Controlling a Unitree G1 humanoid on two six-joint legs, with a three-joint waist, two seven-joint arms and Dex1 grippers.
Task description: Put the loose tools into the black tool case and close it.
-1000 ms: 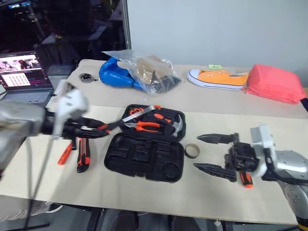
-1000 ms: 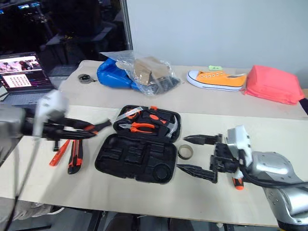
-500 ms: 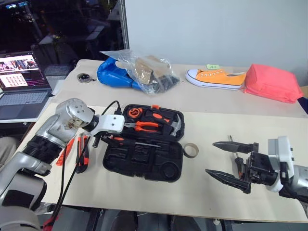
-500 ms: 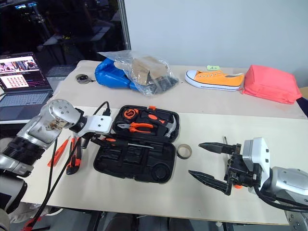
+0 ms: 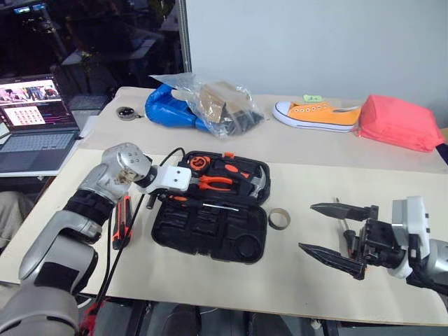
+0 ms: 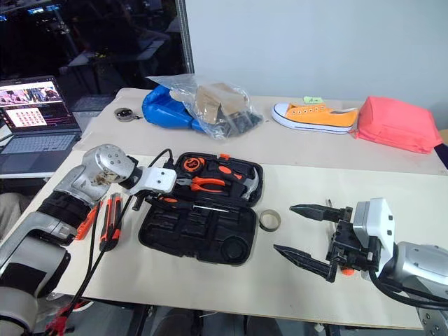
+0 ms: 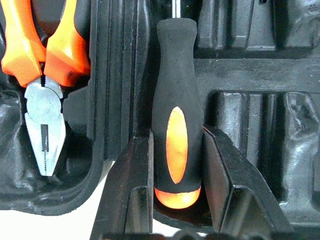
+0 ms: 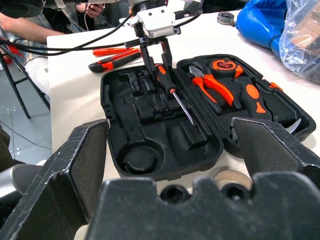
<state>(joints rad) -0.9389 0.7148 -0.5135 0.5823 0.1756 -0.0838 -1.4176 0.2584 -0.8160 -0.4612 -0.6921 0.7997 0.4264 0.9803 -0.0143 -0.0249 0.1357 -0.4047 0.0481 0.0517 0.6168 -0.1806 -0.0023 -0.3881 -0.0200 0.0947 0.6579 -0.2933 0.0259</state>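
Nearest the robot, at the front right of the worktop (image 5: 210, 280), the right gripper (image 6: 311, 234) hangs with its jaws spread wide and empty. A second orange-and-black screwdriver (image 5: 343, 225) lies on the board just behind it, and a roll of tape (image 5: 278, 219) sits between that gripper and the case.

The black tool case (image 5: 210, 225) lies open in the middle of the worktop. Its front half shows bare moulded slots; its far half holds the orange-handled pliers (image 5: 215, 183), a tape measure (image 5: 197, 163) and the steel-headed hammer (image 5: 257, 185).

At the left end of the case the left gripper (image 8: 156, 62) is clenched on the handle of a long screwdriver (image 7: 176, 120). The shaft runs rightward over the front half, just in front of the hinge, with the handle butt close to the case's left rim.

The step in hand seems to be seating this screwdriver. To do it well, the shaft should line up with a long slot before the fingers let go. Whether the tool already sits in a groove or merely rests on top of the slots cannot be told. If it lies proud, it would likely stop the lid from closing.

Beyond the case's left end, near the worktop's left edge, the utility knife (image 5: 122, 222) and slim orange screwdriver (image 6: 87, 221) wait side by side.
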